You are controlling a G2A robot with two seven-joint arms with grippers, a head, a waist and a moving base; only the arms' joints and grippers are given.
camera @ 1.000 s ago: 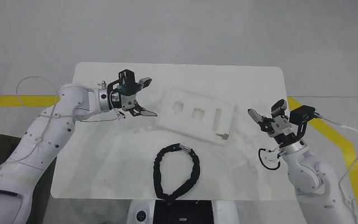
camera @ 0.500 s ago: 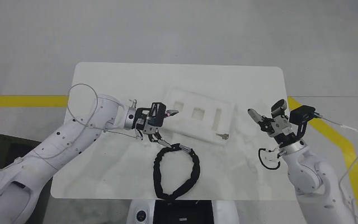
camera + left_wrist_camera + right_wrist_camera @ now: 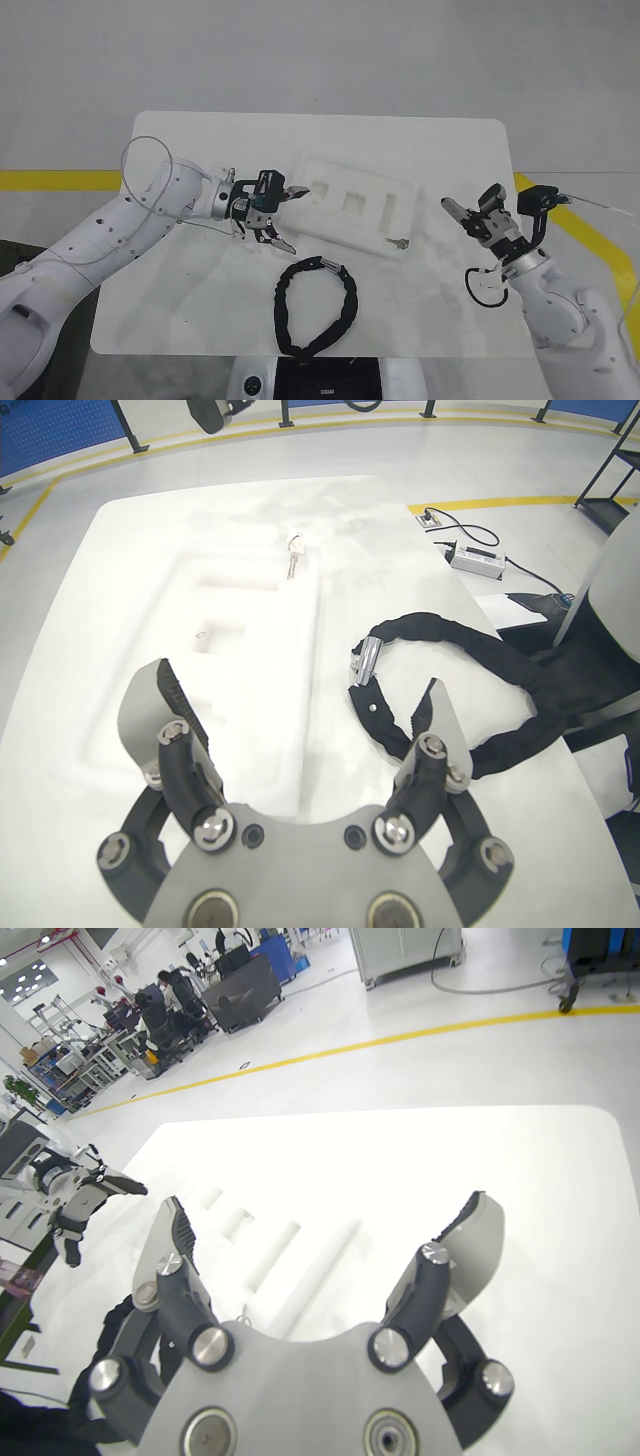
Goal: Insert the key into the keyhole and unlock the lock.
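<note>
The left gripper (image 3: 290, 216) has drawn back slightly from the black fabric-sleeved chain lock (image 3: 351, 298), which lies by the white table's (image 3: 180, 300) near edge. The gripper hovers beside the white foam tray (image 3: 340, 228), fingers wide apart and empty. The right gripper (image 3: 470, 200), near the right edge, is likewise spread and empty. The small silver key (image 3: 398, 242) lies on the tray's near right corner.

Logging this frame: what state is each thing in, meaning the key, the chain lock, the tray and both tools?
Key: lying loose on the tray's near rim, held by nothing.
Chain lock: closed loop, flat on the table, no key in it.
Tray: flat on the table.
Left tool: open, empty, above the tray's end nearest the chain lock.
Right tool: open, empty, near the table's edge.
</note>
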